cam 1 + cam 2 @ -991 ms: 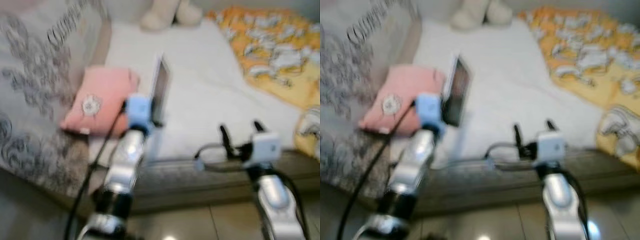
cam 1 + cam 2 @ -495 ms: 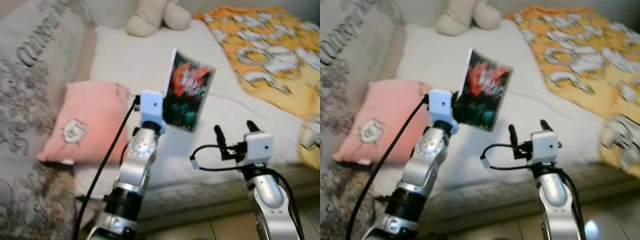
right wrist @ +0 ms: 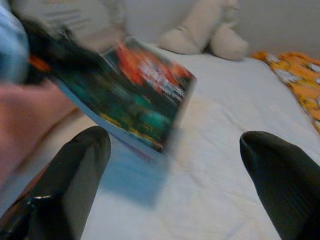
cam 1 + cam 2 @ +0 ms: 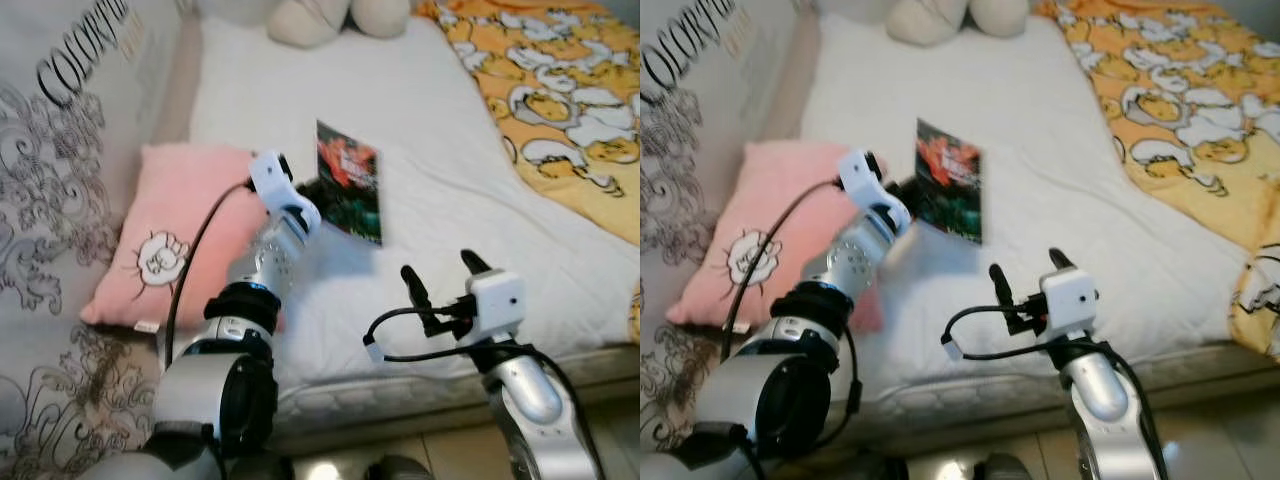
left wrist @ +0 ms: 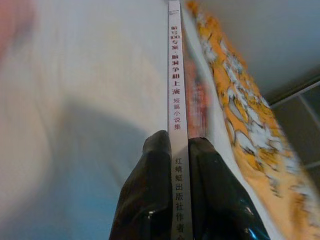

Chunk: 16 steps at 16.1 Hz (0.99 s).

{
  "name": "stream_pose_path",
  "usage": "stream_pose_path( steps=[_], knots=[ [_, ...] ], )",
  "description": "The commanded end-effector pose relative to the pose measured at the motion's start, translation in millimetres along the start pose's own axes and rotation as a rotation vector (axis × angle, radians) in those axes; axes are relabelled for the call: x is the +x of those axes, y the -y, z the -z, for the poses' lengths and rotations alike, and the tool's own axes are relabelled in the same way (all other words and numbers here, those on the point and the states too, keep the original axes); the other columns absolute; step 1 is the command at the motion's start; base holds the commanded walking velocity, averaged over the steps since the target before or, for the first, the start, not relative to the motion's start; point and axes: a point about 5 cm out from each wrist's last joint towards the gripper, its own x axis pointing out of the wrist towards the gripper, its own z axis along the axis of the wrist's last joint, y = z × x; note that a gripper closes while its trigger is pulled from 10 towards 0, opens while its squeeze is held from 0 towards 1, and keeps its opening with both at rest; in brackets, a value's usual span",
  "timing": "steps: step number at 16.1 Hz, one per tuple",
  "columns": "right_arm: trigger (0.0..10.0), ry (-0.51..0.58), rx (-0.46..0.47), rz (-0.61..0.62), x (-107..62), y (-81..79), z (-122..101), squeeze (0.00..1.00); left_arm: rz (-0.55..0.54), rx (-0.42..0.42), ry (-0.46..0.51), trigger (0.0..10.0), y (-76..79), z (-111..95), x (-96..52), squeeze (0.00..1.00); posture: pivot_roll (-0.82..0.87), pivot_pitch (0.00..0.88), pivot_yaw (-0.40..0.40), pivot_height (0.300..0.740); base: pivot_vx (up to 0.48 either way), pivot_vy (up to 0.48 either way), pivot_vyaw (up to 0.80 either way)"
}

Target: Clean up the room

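My left gripper (image 4: pixel 305 190) is shut on a thin book (image 4: pixel 349 181) with a dark cover showing red and green. It holds the book tilted just above the white mattress (image 4: pixel 430 190), right of the pink pillow (image 4: pixel 175 235). In the left wrist view both black fingers (image 5: pixel 150 195) pinch the book's white spine (image 5: pixel 176 100), printed with Chinese characters. My right gripper (image 4: pixel 440 277) stands open nearer the bed's front edge, with nothing between its fingers (image 3: pixel 75 175); the book (image 3: pixel 130 95) lies ahead of it.
An orange-yellow duck-print blanket (image 4: pixel 560 90) covers the bed's right side. A cream plush toy (image 4: pixel 320 15) sits at the head of the bed. A grey patterned cover (image 4: pixel 60 200) lies on the left. The tiled floor (image 4: pixel 1200 440) runs below the bed's edge.
My left arm has reached forward and lowered the book toward the mattress. The camera has tipped down and shifted. The right gripper stays open.
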Motion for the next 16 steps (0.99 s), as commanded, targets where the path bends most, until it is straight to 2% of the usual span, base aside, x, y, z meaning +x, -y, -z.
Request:
stream_pose_path(
  steps=[1,3,5,6,9,11,12,13,14,15,16],
  knots=[
    [10.0,-0.008,0.010,-0.020,-7.4,-0.9,-6,0.00,0.042,-0.068,-0.049,10.0,18.5,16,3.9,0.00,-0.28,0.225,-0.017,0.723,0.000,0.000,0.00],
    [10.0,-0.016,0.002,-0.067,-20.0,-8.7,-11,0.00,-0.069,-0.040,-0.092,10.0,-5.6,26,0.6,0.00,-0.32,0.258,-0.027,0.723,0.000,0.000,0.00],
    [10.0,-0.057,-0.001,-0.079,-32.6,-9.1,-12,0.00,-0.183,0.001,-0.143,10.0,-33.0,45,-7.9,0.00,-0.34,0.282,-0.041,0.723,0.000,0.000,0.00],
    [10.0,-0.074,-0.004,-0.081,-37.1,-8.5,-12,0.00,-0.250,0.000,-0.086,10.0,-43.2,38,-9.9,0.00,-0.36,0.297,-0.047,0.723,0.000,0.000,0.00],
    [10.0,-0.108,-0.003,-0.084,-46.9,-9.1,-15,0.00,-0.316,-0.006,0.039,10.0,-50.3,15,-9.6,0.00,-0.37,0.310,-0.050,0.723,0.000,0.000,0.00],
    [10.0,-0.131,-0.002,-0.091,-50.8,-11.4,-15,0.00,-0.424,0.105,0.143,10.0,-66.5,-8,-15.3,0.00,-0.36,0.314,-0.047,0.723,0.000,0.000,0.00],
    [10.0,-0.133,-0.001,-0.092,-51.2,-11.6,-14,0.00,-0.436,0.128,0.153,10.0,-68.0,-10,-16.1,0.00,-0.36,0.312,-0.047,0.723,0.000,0.000,0.00],
    [10.0,-0.140,0.002,-0.097,-51.7,-12.8,-13,0.00,-0.474,0.181,0.212,10.0,-70.1,-21,-18.0,0.00,-0.35,0.311,-0.046,0.723,0.000,0.000,0.00],
    [10.0,-0.144,0.002,-0.100,-51.7,-13.4,-12,0.00,-0.480,0.157,0.248,10.0,-68.7,-26,-18.2,0.00,-0.34,0.309,-0.047,0.723,0.000,0.000,0.00],
    [10.0,-0.146,0.003,-0.101,-51.6,-13.6,-12,0.00,-0.477,0.177,0.266,10.0,-66.0,-27,-17.9,0.00,-0.34,0.309,-0.047,0.723,0.000,0.000,0.00],
    [10.0,-0.151,0.005,-0.103,-51.5,-13.3,-11,0.00,-0.475,0.233,0.292,10.0,-62.8,-26,-18.5,0.00,-0.33,0.307,-0.048,0.723,0.000,0.000,0.00]
  ],
)
